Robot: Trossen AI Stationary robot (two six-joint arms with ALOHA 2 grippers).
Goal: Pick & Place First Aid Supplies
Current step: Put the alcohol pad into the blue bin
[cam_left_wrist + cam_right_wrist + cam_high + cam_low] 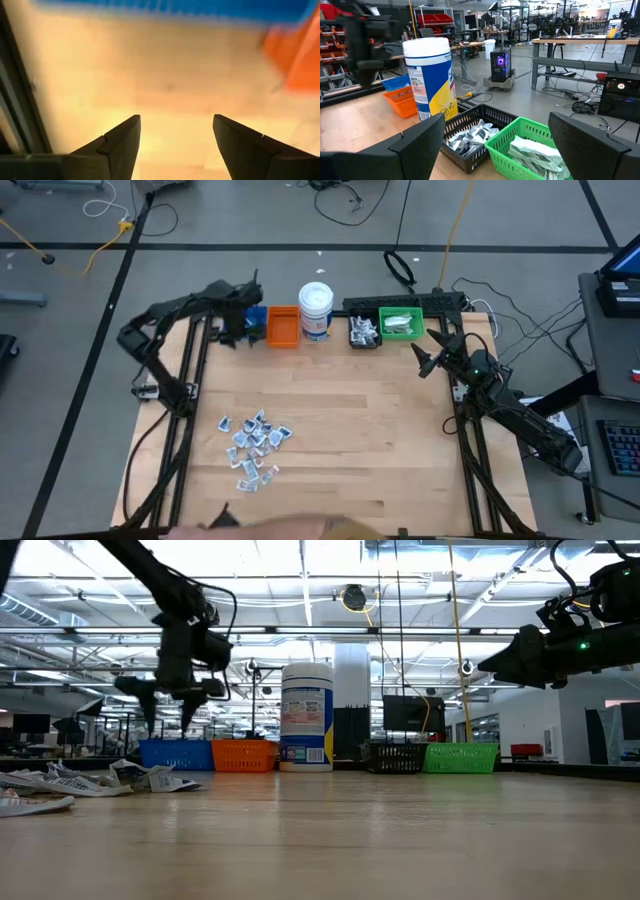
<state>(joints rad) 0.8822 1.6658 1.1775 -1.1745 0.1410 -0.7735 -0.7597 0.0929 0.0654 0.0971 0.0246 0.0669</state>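
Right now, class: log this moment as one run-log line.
left gripper open in front of blue bin | right gripper open, waiting by green bin | packets piled

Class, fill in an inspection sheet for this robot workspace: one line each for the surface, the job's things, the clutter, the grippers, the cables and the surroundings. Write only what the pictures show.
Surface: wooden table, bare across its middle.
Job's things: loose heap of first aid packets on the table's near left; more packets lie in the black bin and the green bin. Blue bin and orange bin stand in the same far row; the orange bin is empty, the blue bin's contents cannot be told.
Clutter: white jar with a blue label, upright between the orange and black bins.
Grippers: left gripper open, empty, in front of the blue bin; right gripper open, empty, near the green bin.
Cables: cables on the floor beyond the table.
Surroundings: workshop hall with benches; a person partly seen at the table's near edge.
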